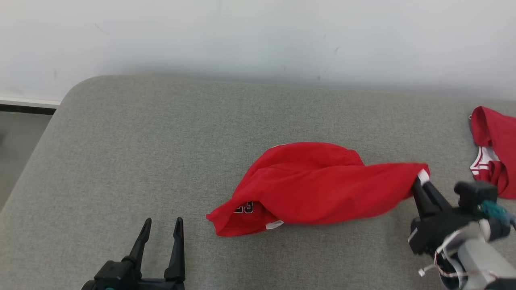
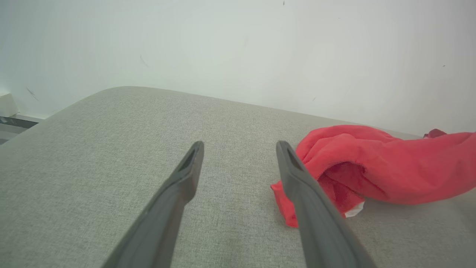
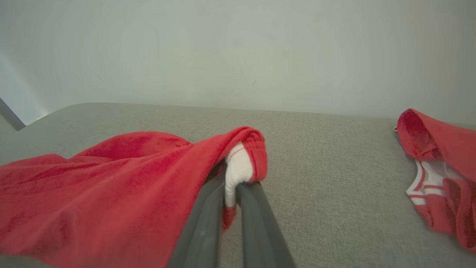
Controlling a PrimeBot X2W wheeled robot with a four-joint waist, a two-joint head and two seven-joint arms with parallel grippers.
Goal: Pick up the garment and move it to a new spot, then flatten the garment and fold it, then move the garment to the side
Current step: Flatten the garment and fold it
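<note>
So the right gripper (image 1: 418, 182) is pinched tight on a corner of the red garment (image 1: 318, 183), while the left gripper (image 1: 163, 221) is wide open and empty

The garment sits crumpled around the middle of the grey cushion (image 1: 141, 141), its right end lifted a little where the two dark fingers clamp a white-trimmed hem, its left end resting on the cushion with a bit of number print showing; the left gripper hovers near the front edge, apart from the cloth, and a second red piece with white stripes (image 1: 492, 149) lies at the far right
</note>
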